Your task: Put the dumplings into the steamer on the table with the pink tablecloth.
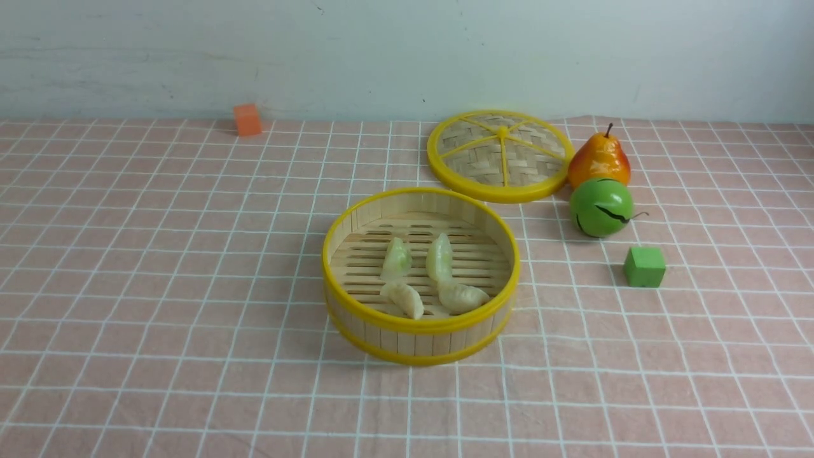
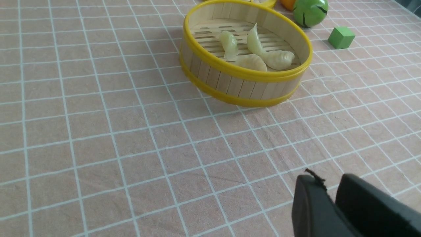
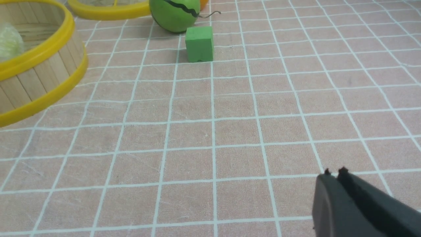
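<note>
Dumplings [image 1: 439, 257]: all four inside the steamer [image 1: 420, 326], so we judge the job done
Left jaws and right jaws: pressed together, empty, with nothing left to carry

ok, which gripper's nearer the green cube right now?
Right. The right gripper faces the green cube across open pink tablecloth, nothing between. The left gripper looks farther off; from it the cube lies on the steamer's far side.

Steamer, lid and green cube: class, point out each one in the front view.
steamer [image 1: 407, 343], front view, front outer wall
lid [image 1: 481, 162], front view, woven panel
green cube [image 1: 644, 268], front view, front face
</note>
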Action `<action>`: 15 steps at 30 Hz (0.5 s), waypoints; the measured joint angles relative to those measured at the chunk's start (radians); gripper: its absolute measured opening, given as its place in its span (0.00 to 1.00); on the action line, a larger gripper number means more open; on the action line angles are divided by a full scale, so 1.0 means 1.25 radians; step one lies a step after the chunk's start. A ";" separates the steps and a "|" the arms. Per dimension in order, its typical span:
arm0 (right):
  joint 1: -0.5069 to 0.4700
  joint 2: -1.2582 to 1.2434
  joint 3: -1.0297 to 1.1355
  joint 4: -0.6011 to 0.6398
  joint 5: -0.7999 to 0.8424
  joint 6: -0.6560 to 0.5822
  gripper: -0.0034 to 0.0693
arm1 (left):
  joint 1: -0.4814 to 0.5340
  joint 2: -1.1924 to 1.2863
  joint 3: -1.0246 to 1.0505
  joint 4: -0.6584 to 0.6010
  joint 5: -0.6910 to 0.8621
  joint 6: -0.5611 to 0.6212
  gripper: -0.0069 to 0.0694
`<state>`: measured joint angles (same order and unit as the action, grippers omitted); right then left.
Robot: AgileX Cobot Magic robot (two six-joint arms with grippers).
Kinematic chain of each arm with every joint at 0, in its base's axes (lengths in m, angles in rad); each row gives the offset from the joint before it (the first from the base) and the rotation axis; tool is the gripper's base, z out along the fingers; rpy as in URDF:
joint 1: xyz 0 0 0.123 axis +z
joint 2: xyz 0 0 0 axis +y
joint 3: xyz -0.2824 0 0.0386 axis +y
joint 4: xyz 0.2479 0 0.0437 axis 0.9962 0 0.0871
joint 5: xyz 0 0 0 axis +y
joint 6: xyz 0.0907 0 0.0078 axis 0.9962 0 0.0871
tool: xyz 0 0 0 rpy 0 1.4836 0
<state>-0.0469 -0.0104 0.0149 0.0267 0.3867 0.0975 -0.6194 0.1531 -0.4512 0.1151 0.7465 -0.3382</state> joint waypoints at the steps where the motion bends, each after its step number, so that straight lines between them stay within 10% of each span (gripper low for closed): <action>1: 0.000 0.000 0.000 0.000 0.000 0.000 0.08 | 0.000 0.000 0.006 0.004 -0.004 0.000 0.24; 15: 0.000 0.000 0.000 0.000 0.000 0.000 0.11 | 0.319 -0.042 0.209 -0.039 -0.397 0.000 0.07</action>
<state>-0.0469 -0.0104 0.0149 0.0267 0.3867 0.0975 -0.2206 0.1000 -0.1900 0.0670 0.2501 -0.3382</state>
